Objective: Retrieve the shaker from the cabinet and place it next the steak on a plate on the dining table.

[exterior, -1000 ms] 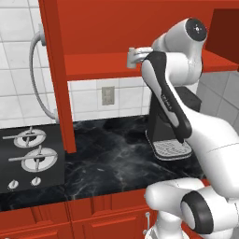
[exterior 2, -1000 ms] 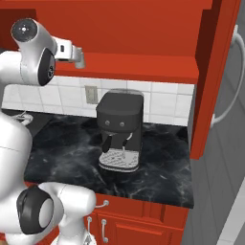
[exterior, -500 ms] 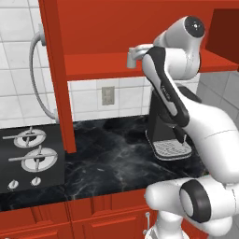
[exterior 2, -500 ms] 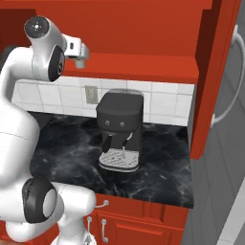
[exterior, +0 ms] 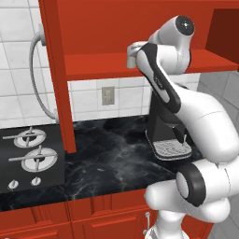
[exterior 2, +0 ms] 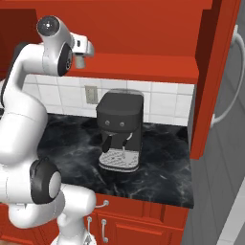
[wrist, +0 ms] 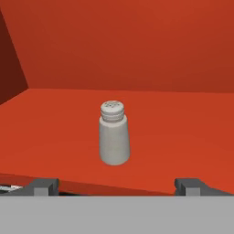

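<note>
The shaker (wrist: 113, 137), a small grey cylinder with a paler perforated cap, stands upright on the red shelf of the cabinet (wrist: 59, 128). My gripper (wrist: 117, 186) is open just short of the shelf's front edge, with the shaker straight ahead between the lines of the two fingertips and nothing touching it. In the base views the gripper (exterior: 132, 53) (exterior 2: 83, 51) is raised to the shelf (exterior: 98, 63) (exterior 2: 143, 67). The steak, the plate and the dining table are out of view.
A black coffee machine (exterior 2: 119, 129) (exterior: 163, 137) stands on the black marble counter (exterior: 112, 163) below the shelf. A stove (exterior: 28, 156) lies to the left. Thick red cabinet side panels (exterior: 56, 74) (exterior 2: 210, 81) flank the shelf.
The hand has eased forward toward the shelf edge and the arm's upper joint has shifted with it. The jaws stay just as wide.
</note>
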